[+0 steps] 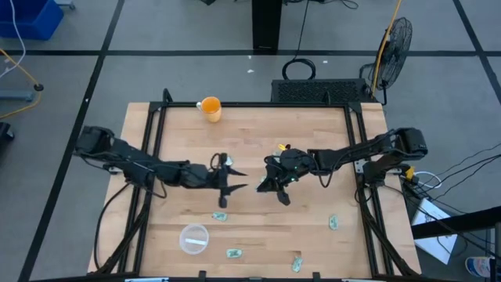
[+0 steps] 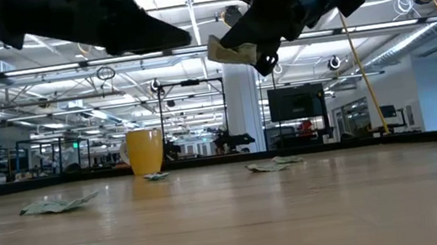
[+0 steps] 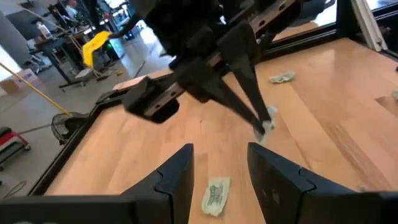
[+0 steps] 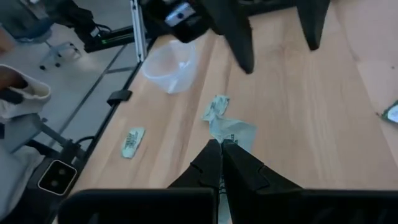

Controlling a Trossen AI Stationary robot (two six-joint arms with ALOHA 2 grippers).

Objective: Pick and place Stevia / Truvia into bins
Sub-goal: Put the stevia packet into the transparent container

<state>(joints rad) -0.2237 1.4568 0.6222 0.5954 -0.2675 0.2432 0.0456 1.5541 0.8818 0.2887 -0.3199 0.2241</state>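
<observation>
Near the front edge of the surface [image 1: 258,149] sits the clear cup [image 1: 193,239], with loose sachets [image 1: 234,253] scattered along that edge and toward the right corner. Mid-surface, the right gripper [image 1: 275,188] hangs raised, fingers closed on a crumpled sachet [image 2: 233,50]. The left gripper [image 1: 233,177] faces it close by, fingers spread and empty. An orange cup [image 1: 210,107] stands at the far edge.

The pinch looks thin; the sachet may slip in transit, or the arms could clash. How much paper the fingers hold is hard to make out.
</observation>
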